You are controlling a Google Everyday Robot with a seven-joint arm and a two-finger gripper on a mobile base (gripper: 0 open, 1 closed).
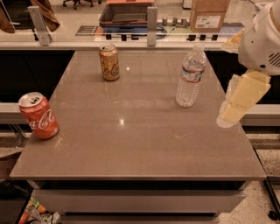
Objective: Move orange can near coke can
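Table (140, 148): grey-brown top, glossy, with small light reflections near the middle
Orange can (109, 62): upright on the far part of the top, left of centre, close to the back edge; silver top with open tab hole, dark curved marks on the side
Coke can (38, 115): upright at the left edge of the top, nearer the front than the orange can; white script facing the camera; slight tilt in appearance, base on the surface
Spacing of cans: well apart, orange can behind and to the right of the coke can, bare table between
Water bottle (190, 76): clear plastic, upright, capped, on the right half of the top, well apart from both cans
Gripper (238, 105): pale yellow, hanging below the white arm housing at the right edge of view, over the table's right edge, beyond the water bottle; touching nothing
Gripper state: fingers apart
Behind table: pale ledge with two upright posts, dark tray (124, 13) and cardboard box (208, 12) beyond it
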